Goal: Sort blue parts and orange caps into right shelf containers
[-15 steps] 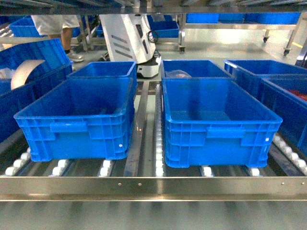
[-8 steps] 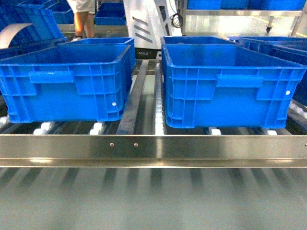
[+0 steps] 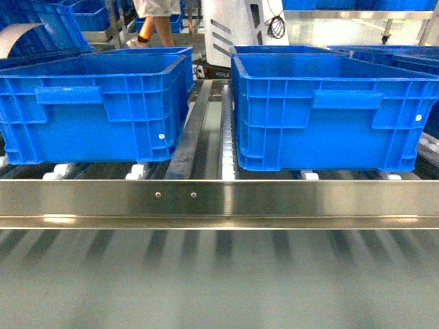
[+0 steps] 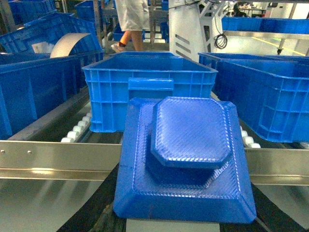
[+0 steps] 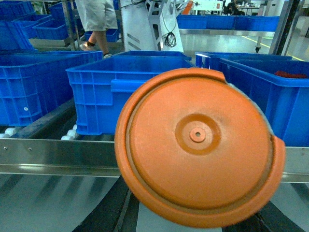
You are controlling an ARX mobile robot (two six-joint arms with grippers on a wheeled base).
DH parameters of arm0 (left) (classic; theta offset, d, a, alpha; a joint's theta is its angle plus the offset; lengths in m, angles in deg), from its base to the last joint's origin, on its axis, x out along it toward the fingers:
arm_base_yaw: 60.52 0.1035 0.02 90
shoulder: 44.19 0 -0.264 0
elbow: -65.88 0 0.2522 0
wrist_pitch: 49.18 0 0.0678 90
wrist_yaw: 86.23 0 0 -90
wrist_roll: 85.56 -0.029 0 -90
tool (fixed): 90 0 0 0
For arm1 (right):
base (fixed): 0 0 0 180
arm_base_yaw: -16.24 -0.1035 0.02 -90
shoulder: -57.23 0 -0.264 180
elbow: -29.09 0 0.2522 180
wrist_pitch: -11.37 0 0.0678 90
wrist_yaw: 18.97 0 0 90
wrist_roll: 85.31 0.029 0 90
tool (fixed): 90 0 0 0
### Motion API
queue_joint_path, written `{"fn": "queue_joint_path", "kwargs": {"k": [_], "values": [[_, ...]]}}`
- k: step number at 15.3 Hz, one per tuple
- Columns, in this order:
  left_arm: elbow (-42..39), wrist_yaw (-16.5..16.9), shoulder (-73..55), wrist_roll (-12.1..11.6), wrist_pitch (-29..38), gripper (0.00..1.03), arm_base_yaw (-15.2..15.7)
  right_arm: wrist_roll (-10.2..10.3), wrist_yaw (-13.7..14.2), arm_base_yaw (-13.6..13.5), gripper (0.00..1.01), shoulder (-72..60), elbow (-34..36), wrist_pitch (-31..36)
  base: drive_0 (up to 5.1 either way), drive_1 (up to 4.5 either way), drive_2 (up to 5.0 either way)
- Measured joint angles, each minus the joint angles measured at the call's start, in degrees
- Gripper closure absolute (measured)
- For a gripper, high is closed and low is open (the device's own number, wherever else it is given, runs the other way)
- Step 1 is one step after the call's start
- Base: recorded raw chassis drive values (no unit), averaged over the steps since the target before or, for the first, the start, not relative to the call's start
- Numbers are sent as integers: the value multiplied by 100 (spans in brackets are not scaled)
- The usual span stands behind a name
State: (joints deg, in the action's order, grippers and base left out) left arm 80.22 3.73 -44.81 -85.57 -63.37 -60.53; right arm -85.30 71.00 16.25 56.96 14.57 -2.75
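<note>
A blue part (image 4: 186,159), a square ribbed base with a raised octagonal top, fills the left wrist view, and my left gripper (image 4: 186,226) is shut on it; only its dark fingers (image 4: 102,212) show below. An orange cap (image 5: 198,145), round with a centre boss, fills the right wrist view, held by my right gripper (image 5: 193,228). Two right shelf containers, deep blue crates, stand side by side on rollers, the left crate (image 3: 103,110) and the right crate (image 3: 329,116). Both held items hang in front of the shelf rail, short of the crates. Neither gripper shows in the head view.
A steel front rail (image 3: 219,199) runs across below the crates, with white rollers (image 3: 137,169) behind it. More blue crates stand at both sides, one holding red items (image 5: 289,74). Behind the shelf are a walking person (image 3: 161,17) and a white machine (image 3: 236,31).
The head view has dropped lower and closer: the crates were seen from above and now show side-on. The person behind has walked to the right.
</note>
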Motion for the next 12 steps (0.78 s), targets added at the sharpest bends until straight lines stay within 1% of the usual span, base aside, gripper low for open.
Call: {"fn": "queue_joint_path", "kwargs": {"k": [4, 12], "values": [[0, 0, 0, 0, 0, 60, 0, 0, 0, 0, 61, 0, 0, 0, 1, 24, -21], [0, 0, 0, -2, 2, 60, 0, 0, 0, 0, 61, 0, 0, -2, 5, 412, -402]]}}
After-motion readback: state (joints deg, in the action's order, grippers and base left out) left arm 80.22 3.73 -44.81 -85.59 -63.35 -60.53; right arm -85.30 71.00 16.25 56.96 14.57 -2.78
